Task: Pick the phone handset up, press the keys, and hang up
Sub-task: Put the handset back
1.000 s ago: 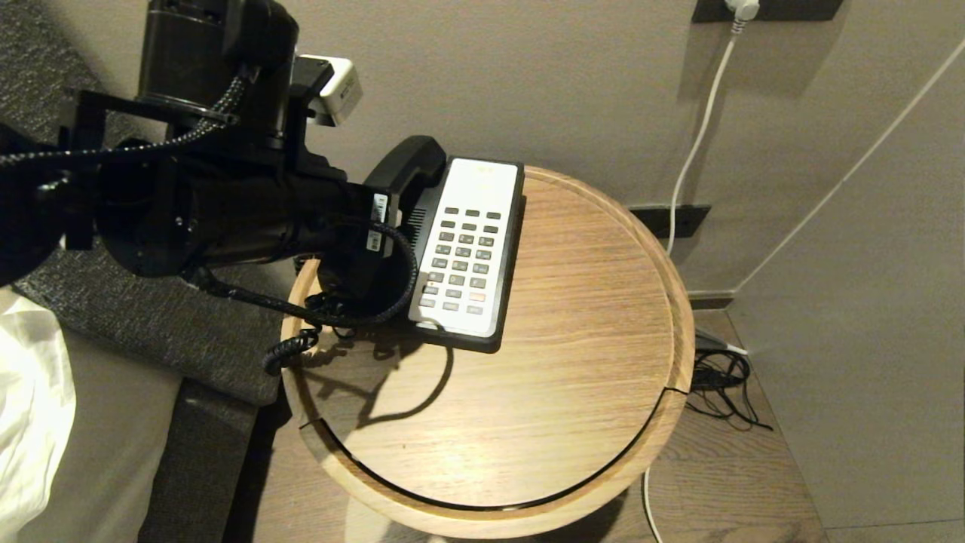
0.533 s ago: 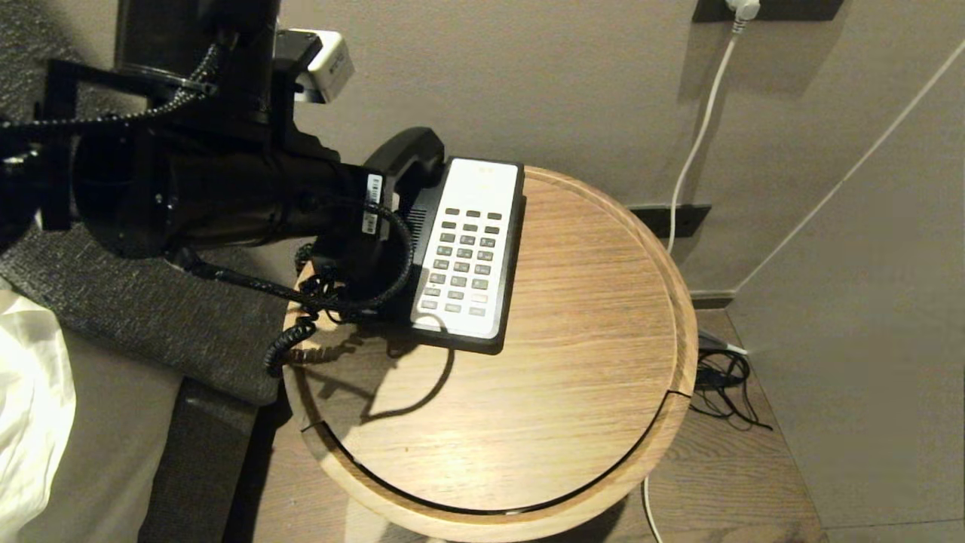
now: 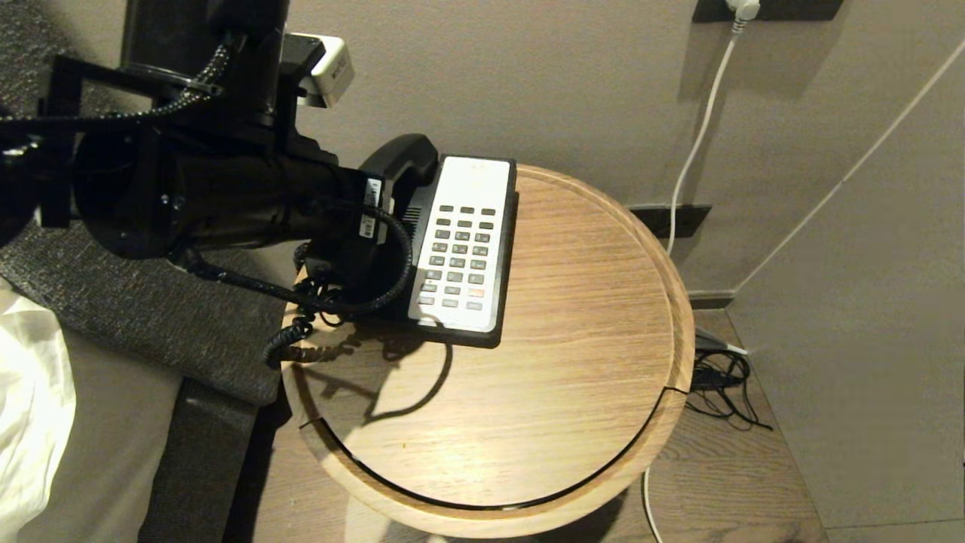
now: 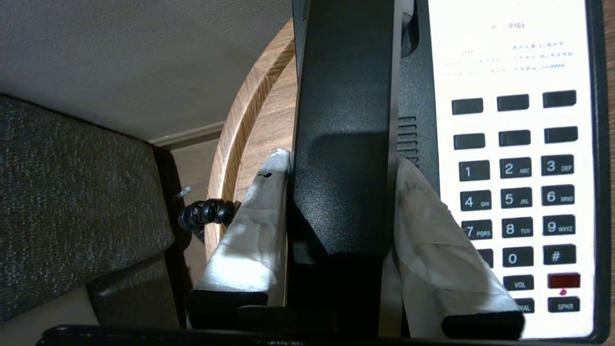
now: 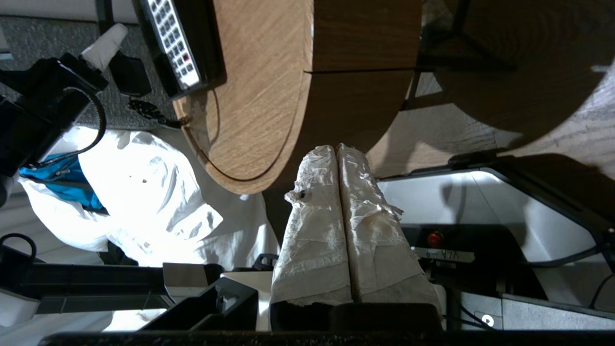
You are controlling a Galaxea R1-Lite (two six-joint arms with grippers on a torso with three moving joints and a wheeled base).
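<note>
The black phone handset (image 3: 401,160) lies along the left side of the black-and-white phone base (image 3: 482,188). My left gripper (image 4: 341,161) is shut on the handset (image 4: 343,120), with one white-wrapped finger (image 4: 250,226) on each side of it. I cannot tell whether the handset rests in the cradle or hangs just above it. The dark grey keys (image 3: 458,256) sit in rows on the white faceplate and are uncovered; they also show in the left wrist view (image 4: 514,197). The coiled cord (image 3: 290,343) hangs off the table's left edge. My right gripper (image 5: 336,151) is shut and empty, low beside the table.
The phone stands at the back left of a round wooden table (image 3: 528,392) with a raised rim. A grey padded headboard (image 3: 136,317) and white bedding (image 3: 30,407) lie to the left. A wall stands behind, with white cables (image 3: 697,143) on the right.
My left arm has shifted a little to the left with the handset in its grip. The phone base has slid slightly left on the table.
</note>
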